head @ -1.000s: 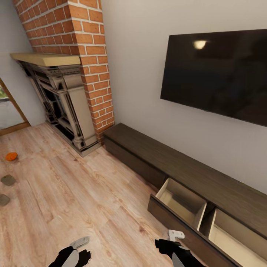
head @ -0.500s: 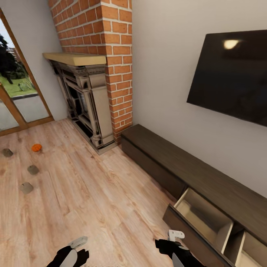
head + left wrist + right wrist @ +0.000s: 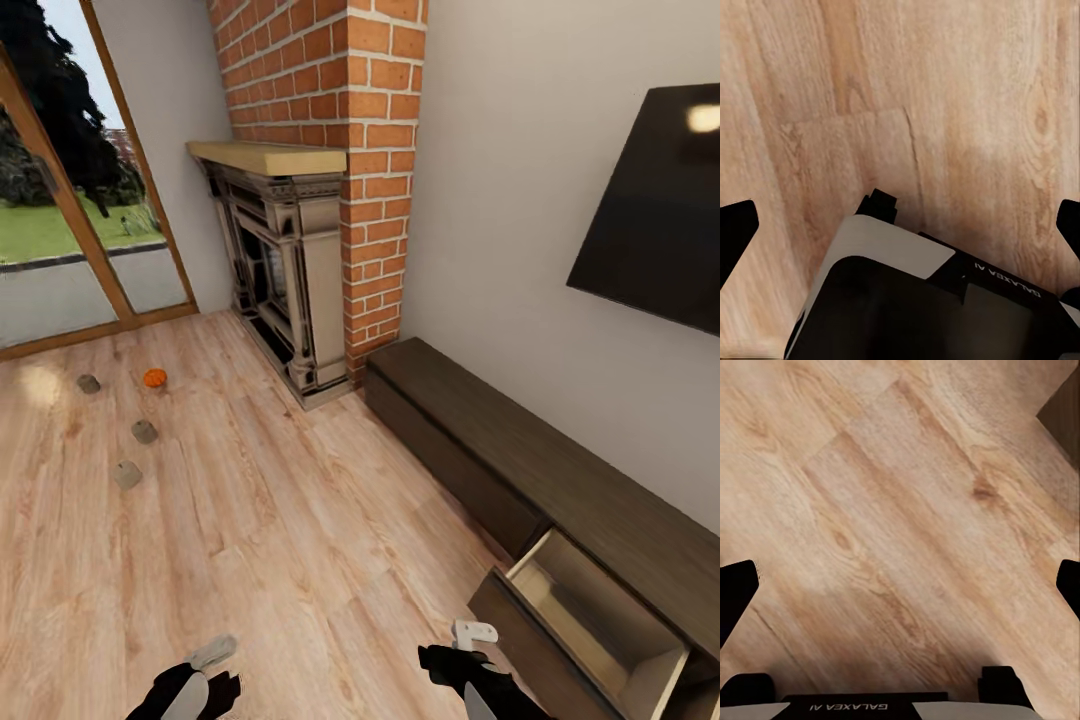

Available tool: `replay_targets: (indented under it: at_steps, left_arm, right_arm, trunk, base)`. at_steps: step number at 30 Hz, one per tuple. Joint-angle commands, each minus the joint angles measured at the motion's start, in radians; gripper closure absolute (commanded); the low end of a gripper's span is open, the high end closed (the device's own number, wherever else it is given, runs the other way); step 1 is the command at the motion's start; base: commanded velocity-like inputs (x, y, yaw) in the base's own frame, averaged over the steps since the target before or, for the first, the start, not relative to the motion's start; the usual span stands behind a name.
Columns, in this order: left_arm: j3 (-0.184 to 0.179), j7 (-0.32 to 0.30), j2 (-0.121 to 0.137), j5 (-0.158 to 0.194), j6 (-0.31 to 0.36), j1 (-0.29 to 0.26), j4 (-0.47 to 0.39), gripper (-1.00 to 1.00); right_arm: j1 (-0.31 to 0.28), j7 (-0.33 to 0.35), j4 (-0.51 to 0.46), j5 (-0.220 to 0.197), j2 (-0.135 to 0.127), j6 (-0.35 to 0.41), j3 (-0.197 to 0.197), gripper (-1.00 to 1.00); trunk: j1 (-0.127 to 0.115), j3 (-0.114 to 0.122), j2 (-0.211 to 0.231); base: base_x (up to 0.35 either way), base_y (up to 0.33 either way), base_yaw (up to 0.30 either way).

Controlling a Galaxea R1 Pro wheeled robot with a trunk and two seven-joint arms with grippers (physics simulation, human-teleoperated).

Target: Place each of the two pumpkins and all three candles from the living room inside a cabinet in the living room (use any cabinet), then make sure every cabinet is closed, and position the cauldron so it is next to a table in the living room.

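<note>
As camera panned: third candle.

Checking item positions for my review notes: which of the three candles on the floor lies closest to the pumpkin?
The middle candle, just below the pumpkin in the head view. The candle toward the glass door and the nearest candle lie farther off.

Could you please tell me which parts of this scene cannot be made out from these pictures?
- The open drawer of the cabinet: the head view's edge cuts off its right end.
- The three candles near the pumpkin: too small for detail.
- The television: cropped by the right edge.
</note>
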Motion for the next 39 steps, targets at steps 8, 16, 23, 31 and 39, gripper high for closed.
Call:
replay_targets:
  at_steps: [8,16,23,31,39]
  left_arm:
    - [-0.005,0.01,0.001,0.011,0.0,-0.001,-0.002,-1.0]
    - [-0.005,0.01,0.001,0.011,0.0,-0.001,-0.002,-1.0]
    - [-0.005,0.008,0.001,0.014,0.0,-0.001,-0.003,-1.0]
    - [-0.005,0.008,0.001,0.017,0.0,-0.001,-0.007,-1.0]
    - [-0.005,0.008,0.001,0.017,0.0,-0.001,-0.009,-1.0]
  right_arm:
    - [0.0,-0.007,-0.002,-0.009,-0.001,0.004,0.008,-1.0]
    - [0.0,-0.008,-0.002,-0.009,-0.001,0.004,0.008,-1.0]
    - [0.0,-0.008,-0.002,-0.009,-0.001,0.004,0.008,-1.0]
    - [0.0,-0.007,-0.002,-0.009,-0.001,0.004,0.008,-1.0]
    - [0.0,-0.005,-0.002,-0.009,-0.001,0.006,0.008,-1.0]
  trunk:
    - [0.0,-0.001,-0.001]
    - [0.0,-0.001,-0.001]
    - [0.0,-0.001,-0.001]
    - [0.0,0.005,-0.001]
    - [0.031,-0.011,-0.057]
  base:
    - [0.0,0.0,0.292]
    - [0.0,0.0,0.292]
    - [0.0,0.0,0.292]
    - [0.0,0.0,0.268]
    - [0.0,0.0,0.235]
